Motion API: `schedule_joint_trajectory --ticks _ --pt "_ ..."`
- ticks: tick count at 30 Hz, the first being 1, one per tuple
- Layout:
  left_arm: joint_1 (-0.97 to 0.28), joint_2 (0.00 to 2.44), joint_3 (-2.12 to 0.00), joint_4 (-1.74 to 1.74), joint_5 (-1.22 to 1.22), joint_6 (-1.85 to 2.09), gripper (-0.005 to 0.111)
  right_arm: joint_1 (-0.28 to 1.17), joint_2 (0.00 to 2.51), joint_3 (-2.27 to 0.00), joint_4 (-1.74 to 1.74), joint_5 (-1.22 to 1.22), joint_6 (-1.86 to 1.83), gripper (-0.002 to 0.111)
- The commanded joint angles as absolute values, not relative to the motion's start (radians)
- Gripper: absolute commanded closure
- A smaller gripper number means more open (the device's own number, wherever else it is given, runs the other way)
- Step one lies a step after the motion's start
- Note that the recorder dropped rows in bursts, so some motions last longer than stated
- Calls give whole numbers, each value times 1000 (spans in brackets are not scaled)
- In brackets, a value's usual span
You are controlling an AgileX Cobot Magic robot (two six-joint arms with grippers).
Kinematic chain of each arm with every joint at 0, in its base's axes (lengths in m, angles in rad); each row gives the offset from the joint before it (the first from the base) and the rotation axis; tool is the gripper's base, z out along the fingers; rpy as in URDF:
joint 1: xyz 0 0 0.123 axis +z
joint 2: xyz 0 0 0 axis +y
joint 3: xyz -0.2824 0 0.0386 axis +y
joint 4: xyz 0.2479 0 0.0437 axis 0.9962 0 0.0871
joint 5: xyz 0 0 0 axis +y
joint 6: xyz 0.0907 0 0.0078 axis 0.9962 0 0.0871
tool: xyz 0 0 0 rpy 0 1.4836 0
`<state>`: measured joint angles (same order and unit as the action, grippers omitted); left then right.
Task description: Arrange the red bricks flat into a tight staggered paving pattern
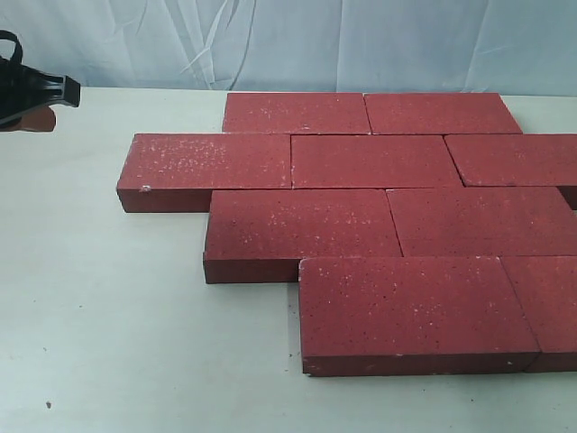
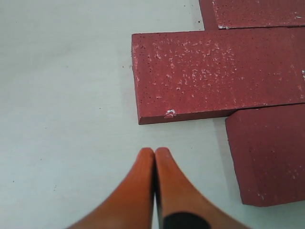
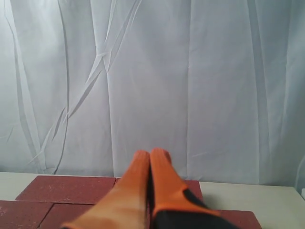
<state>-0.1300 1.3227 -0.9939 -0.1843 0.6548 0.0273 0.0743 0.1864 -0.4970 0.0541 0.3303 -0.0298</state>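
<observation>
The red bricks (image 1: 379, 162) are not all fully in view. In the exterior view the right-hand bricks of the second, third and front rows run off the picture's right edge, so their far ends cannot be seen. The front-right brick shows only a narrow slice.

Every brick lies flat on its broad face. Their long axes run across the exterior view from left to right, all parallel. The rows touch edge to edge, with thin seams between them. Each row is shifted sideways against the next, so the end joints do not line up.

Nine bricks can be counted in four rows: two at the back, three in the second row, two in the third and two in front. The paved patch sits on the middle and right of the pale table (image 1: 108, 343).

The second-row end brick (image 1: 203, 161) juts furthest left and has a small white chip (image 2: 170, 113) at its near corner.

The left gripper (image 2: 154, 150) hangs well above the table, off to the left of that corner. Its two orange fingers (image 2: 136, 191) are pressed together and hold nothing. In the exterior view only a black and orange part of it shows at the left edge.

The right gripper (image 3: 150, 152) does not appear in the exterior view. In its own wrist view its fingers are likewise closed on nothing. It hangs over the bricks, points at the creased white backdrop (image 3: 214, 86), and hides part of the bricks beneath it.
</observation>
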Motion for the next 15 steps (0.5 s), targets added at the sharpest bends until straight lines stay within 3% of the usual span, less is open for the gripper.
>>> schedule_joint_trajectory --ticks 1,15 --pt "-132 1314 -992 -183 649 27 107 70 184 -493 28 334 -24 109" --pt "-132 1314 -992 -183 649 27 107 70 113 -288 -16 325 -24 109"
